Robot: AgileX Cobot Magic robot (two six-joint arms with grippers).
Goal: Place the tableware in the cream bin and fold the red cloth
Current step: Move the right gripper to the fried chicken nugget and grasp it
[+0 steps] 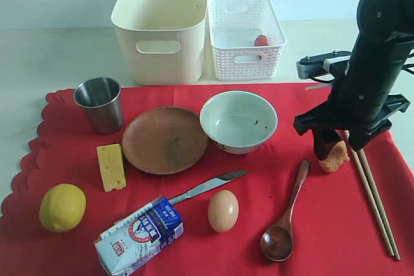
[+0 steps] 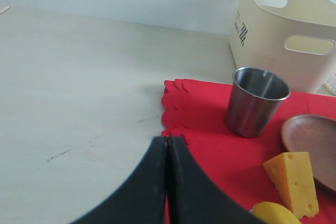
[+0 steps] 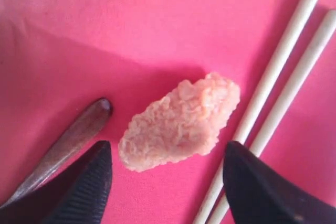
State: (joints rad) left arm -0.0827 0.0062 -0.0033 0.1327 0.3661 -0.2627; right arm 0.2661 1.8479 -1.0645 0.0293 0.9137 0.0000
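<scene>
Right jaws released, spread wide and low over the cloth (image 1: pixel 284 185), straddling a breaded orange lump (image 3: pixel 178 124) with a gap on either side; nothing grasped. Just outside one jaw, the tip of the spoon (image 3: pixel 68 140) handle. Beside and partly under the other jaw, the chopsticks (image 3: pixel 278 93), side by side. Farther from these jaws, all on the cloth: bowl (image 1: pixel 238 121) nearest, plate (image 1: pixel 165 140) just beside it, knife (image 1: pixel 207 187) past the spoon, cup (image 1: pixel 100 105) farthest and upright. Beyond the cloth, well apart from the jaws, the bin (image 1: pixel 160 27) upright on the worktop (image 1: pixel 52 56), with the basket (image 1: pixel 246 37) just beside it.

Left jaws clenched, tips pressed together, grasping nothing. Right at the tips, the scalloped edge of the cloth, with bare worktop to one side. Ahead of the tips, the cup, then the bin behind it. Off to the side, cheese (image 2: pixel 294 179), a sliver of lemon (image 2: pixel 275 213) and the plate rim.
</scene>
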